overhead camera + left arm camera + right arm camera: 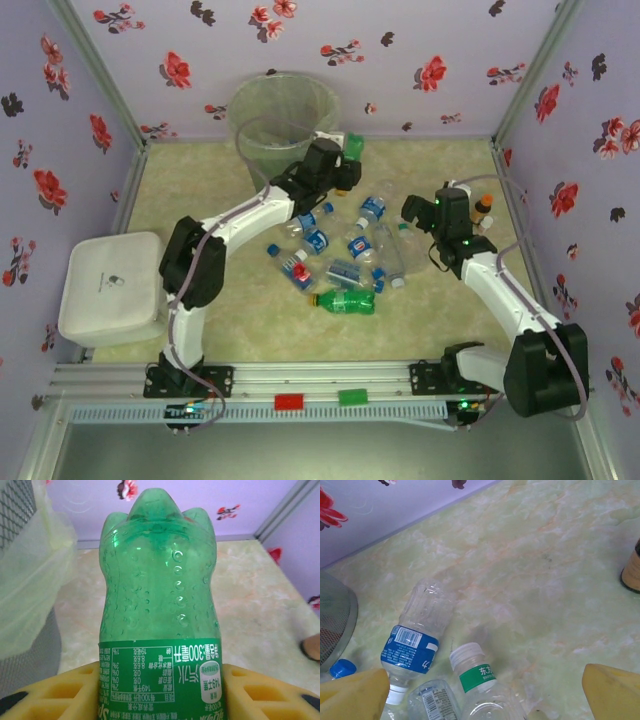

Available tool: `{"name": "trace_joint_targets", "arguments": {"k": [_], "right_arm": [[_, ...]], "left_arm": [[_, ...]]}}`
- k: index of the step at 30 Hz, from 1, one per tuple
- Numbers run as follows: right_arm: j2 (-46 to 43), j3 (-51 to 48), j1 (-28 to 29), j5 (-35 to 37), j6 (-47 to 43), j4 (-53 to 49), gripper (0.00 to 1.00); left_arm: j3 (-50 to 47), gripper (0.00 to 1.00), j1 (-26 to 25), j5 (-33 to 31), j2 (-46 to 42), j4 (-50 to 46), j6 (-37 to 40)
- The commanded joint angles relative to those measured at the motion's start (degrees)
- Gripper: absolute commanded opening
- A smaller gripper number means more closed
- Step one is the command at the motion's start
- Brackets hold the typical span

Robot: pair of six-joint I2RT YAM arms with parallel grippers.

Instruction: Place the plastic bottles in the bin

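Note:
My left gripper (pixel 345 168) is shut on a green plastic bottle (pixel 353 146), held in the air just right of the bin (pixel 283 125). In the left wrist view the green bottle (pixel 159 605) stands bottom-up between the yellow fingers (pixel 65 692), with the bin's liner (pixel 25 575) at the left. Several clear bottles (pixel 340 250) and one green bottle (pixel 345 300) lie in a heap mid-table. My right gripper (pixel 420 213) hangs open over the heap's right side. Below the open right gripper (pixel 482 697) lie a white-capped bottle (pixel 475 672) and a blue-labelled one (pixel 415 632).
A white box (pixel 112 288) sits at the table's left edge. A small brown bottle with an orange cap (pixel 483 208) stands right of the right gripper, and it is also at the edge of the right wrist view (pixel 632 570). Flowered walls close three sides.

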Motion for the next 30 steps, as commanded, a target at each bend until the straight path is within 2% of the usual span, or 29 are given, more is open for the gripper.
{"name": "trace_joint_targets", "arguments": {"k": [1,8,14,23,30], "right_arm": [[0.64,1.96,-0.32,-1.25,1.50,1.73,1.00],[2.29,2.05,-0.34,-3.16,2.79,3.27,1.00],[3.18,2.07,-0.25,-3.67,3.35,3.83,1.00],[2.94,1.46,-0.28,-3.78,3.47,3.68,1.00],[2.63,1.01,-0.24,-3.17,3.17,3.26,1.00]], "left_arm": [[-3.05,0.45,-0.15,5.56,-5.15,3.82,-2.76],[-6.14,0.45,-0.06,9.41,-13.07,5.98,-2.17],[-6.15,0.46,1.53,10.33,-18.42,7.52,0.23],[-2.66,0.46,11.49,10.11,-20.28,5.56,5.66],[1.77,0.46,18.99,10.21,-16.81,0.70,7.58]]}}
